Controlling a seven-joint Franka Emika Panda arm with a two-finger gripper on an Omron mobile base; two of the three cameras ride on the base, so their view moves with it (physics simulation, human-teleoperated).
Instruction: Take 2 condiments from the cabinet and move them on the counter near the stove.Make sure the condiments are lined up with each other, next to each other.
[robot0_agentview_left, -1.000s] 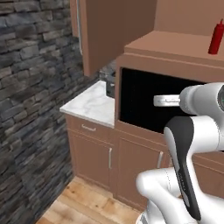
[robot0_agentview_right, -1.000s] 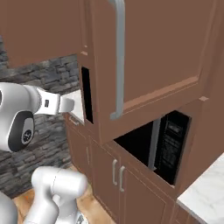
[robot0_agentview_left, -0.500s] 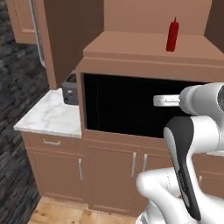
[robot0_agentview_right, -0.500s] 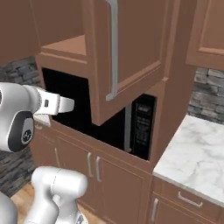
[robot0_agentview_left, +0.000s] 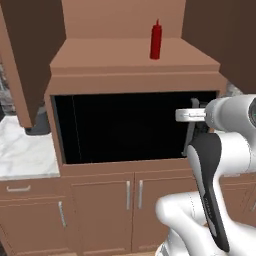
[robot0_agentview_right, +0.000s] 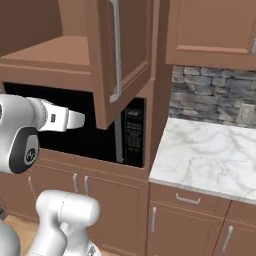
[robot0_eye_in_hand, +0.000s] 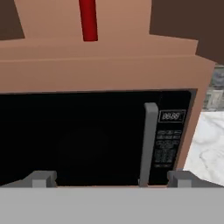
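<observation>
Near the top centre of the left base view, the red squeeze bottle (robot0_agentview_left: 156, 41) is standing upright on the bare wooden shelf of the open cabinet (robot0_agentview_left: 135, 62), towards the shelf's right side. The cabinet's doors are swinging wide at the upper left and upper right corners of that frame. Below the shelf, a black microwave (robot0_agentview_left: 125, 127) is sitting in its wooden recess, taking up the middle of the picture.

The white robot arm is rising from the lower right of the left base view, with its hand reaching level towards the microwave's right side, well below the bottle. In the hand view, the gripper (robot0_eye_in_hand: 111, 179) is showing its two fingertips at the bottom edge, set wide apart with nothing between them, so the pincer is released. The lower part of the bottle is appearing at the top of that view, left of centre, above the microwave's grey handle (robot0_eye_in_hand: 148, 142) and its control panel.

In the right base view, the marble counter (robot0_agentview_right: 210, 155) is lying at the right of the frame, under a grey stone wall (robot0_agentview_right: 215, 95). A cabinet door with a silver bar handle (robot0_agentview_right: 117, 50) is hanging open at the upper centre.
</observation>
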